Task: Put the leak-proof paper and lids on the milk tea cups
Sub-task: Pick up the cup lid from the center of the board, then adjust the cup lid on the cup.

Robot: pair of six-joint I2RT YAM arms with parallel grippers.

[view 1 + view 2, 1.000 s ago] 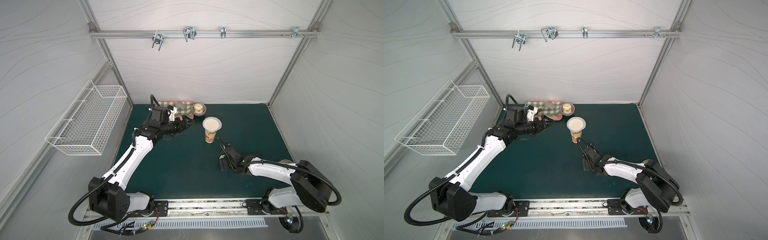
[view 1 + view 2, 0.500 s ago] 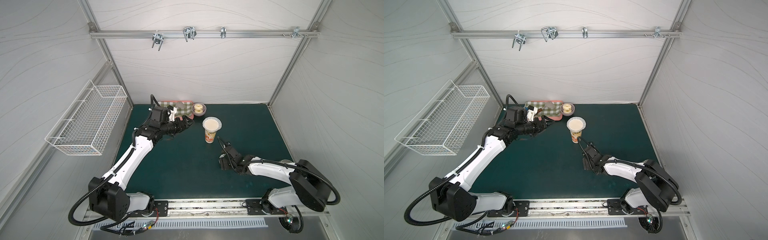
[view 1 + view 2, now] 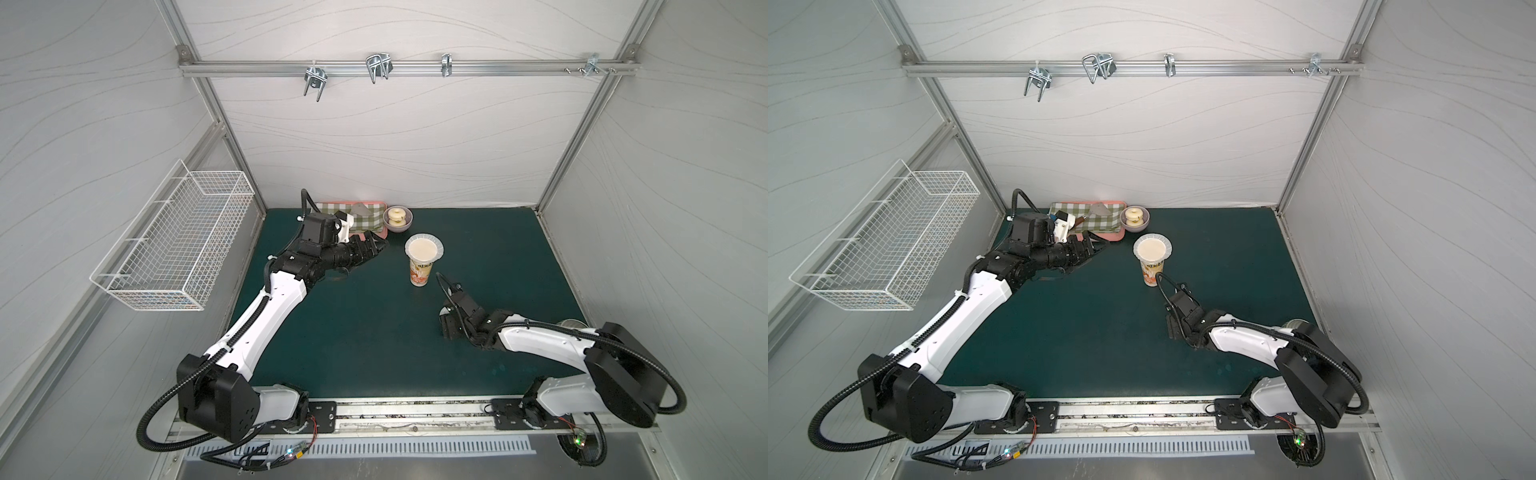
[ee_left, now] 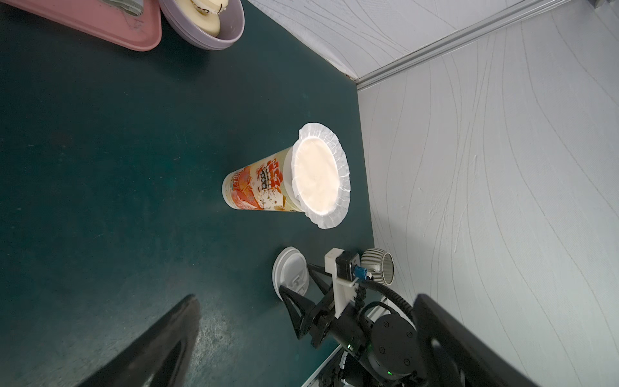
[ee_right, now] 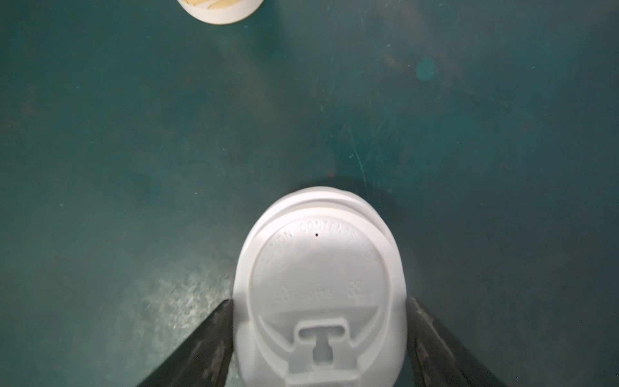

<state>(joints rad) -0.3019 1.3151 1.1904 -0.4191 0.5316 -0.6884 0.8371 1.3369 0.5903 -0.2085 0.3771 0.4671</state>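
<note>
One lid [image 5: 318, 284], embossed "CONTENT", cup [image 4: 261, 187] lettering illegible

Broad bare table [image 3: 374, 340] between arms: widest lane. Cup [image 3: 419, 272] upright mid-table, paper [image 3: 424, 249] overhanging rim; room above mouth open, gaps on all sides. Right end effector [image 5: 320, 300] low near cup, blocks front-right approach; white lid [image 5: 318, 254] fills span between its fingers [image 5: 207, 341]. Left end effector [image 3: 376, 246], jaws spread, beside tray [image 4: 134, 33]. Tray and lilac bowl [image 4: 234, 31] crowd back edge. Striped cup [image 4: 375, 264] by right wall. Wire basket [image 3: 174, 249] juts from left wall.
</note>
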